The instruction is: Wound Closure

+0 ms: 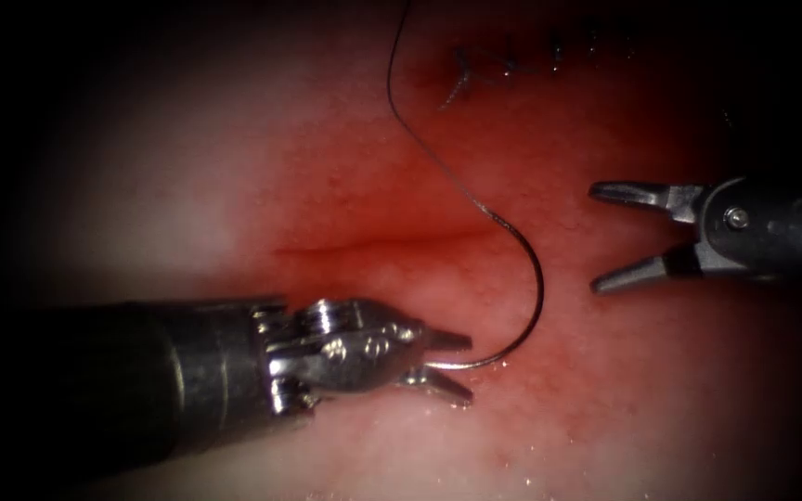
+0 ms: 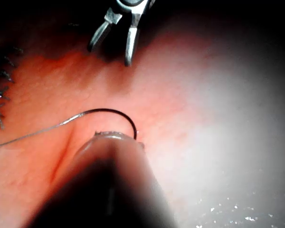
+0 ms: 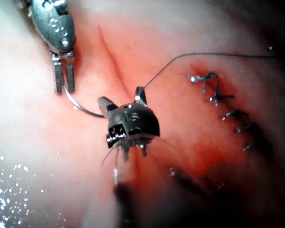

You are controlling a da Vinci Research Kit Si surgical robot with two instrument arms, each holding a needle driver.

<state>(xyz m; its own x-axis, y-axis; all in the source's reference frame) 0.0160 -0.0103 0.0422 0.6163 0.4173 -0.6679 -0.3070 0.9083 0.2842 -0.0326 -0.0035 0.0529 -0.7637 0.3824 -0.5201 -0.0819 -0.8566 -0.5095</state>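
1. Below the cut [image 1: 392,243], on the pale tissue [image 1: 187,213], I am straddling the needle [image 1: 536,288] with my left tool [image 1: 447,362], my jaws open around it near its pointed end.
2. Rising from those open jaws, the needle is curving up and round to the right end of the cut, lying free above the tissue and not entering it, as far as I can judge.
3. Trailing from the needle's other end, the thread [image 1: 420,139] is running up and away past the finished stitches [image 1: 503,65].
4. Over on the right, my right tool [image 1: 605,237] is hovering with its jaws spread wide, gripping nothing.
5. Judging the job, I am seeing one stretch already sewn shut, while the cut beside my left tool is lying open and unstitched.
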